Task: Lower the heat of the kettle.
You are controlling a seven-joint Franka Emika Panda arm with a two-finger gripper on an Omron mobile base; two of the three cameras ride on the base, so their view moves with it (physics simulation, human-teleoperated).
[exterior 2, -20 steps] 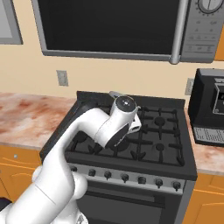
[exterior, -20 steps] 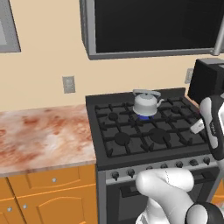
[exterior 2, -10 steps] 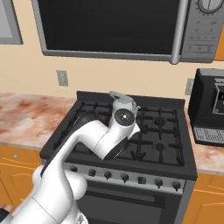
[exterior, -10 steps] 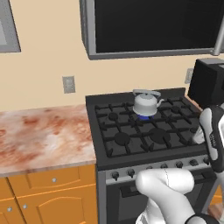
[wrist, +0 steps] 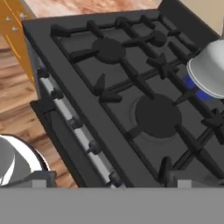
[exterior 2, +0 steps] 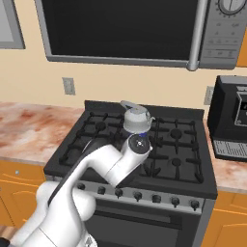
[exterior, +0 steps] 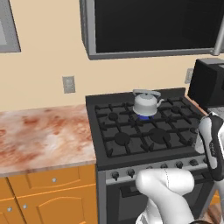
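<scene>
The kettle is small, rounded and silvery, with a thin arched handle. It stands on the stove's back middle burner over a blue flame. In the hand view the kettle sits at the right edge. My gripper hangs open over the front of the stove, its fingertips wide apart with nothing between them. A row of small dark knobs runs along the stove's front panel, just above the gripper in the hand view.
A black coffee machine stands on the counter right of the stove. A microwave hangs above the cooktop. Marbled counter stretches to the left, with orange cabinets below it. My white forearm crosses the stove's front.
The arm's wrist has come down and toward the stove's front edge. The gripper has stayed open. The kettle has not moved.
</scene>
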